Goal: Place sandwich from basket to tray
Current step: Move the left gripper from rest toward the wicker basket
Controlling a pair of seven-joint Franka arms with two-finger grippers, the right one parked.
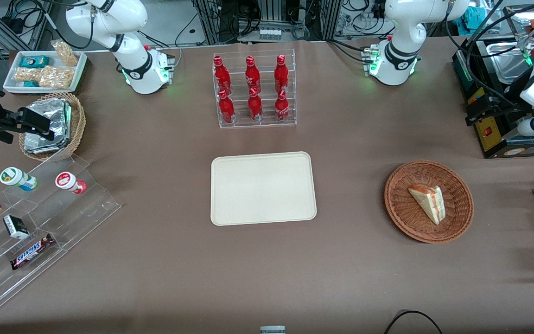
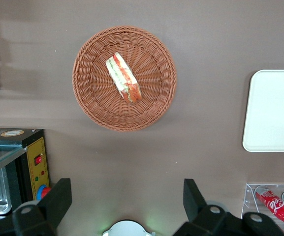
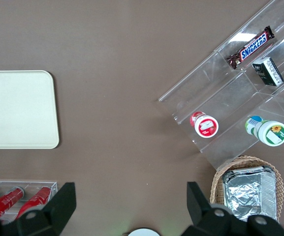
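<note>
My gripper (image 2: 127, 206) hangs high above the brown table (image 1: 341, 278), fingers (image 2: 58, 199) spread wide and holding nothing, over the bare cloth between the wicker basket (image 2: 90, 93) and the edge of the table where my base stands. The wrapped sandwich (image 2: 123, 77) lies on its side in the middle of that shallow basket (image 1: 399, 204), toward my end of the table. The cream tray (image 1: 230, 204) sits flat at the table's centre, well apart from the basket, with a rack of red bottles (image 1: 254, 90) farther from the front camera.
</note>
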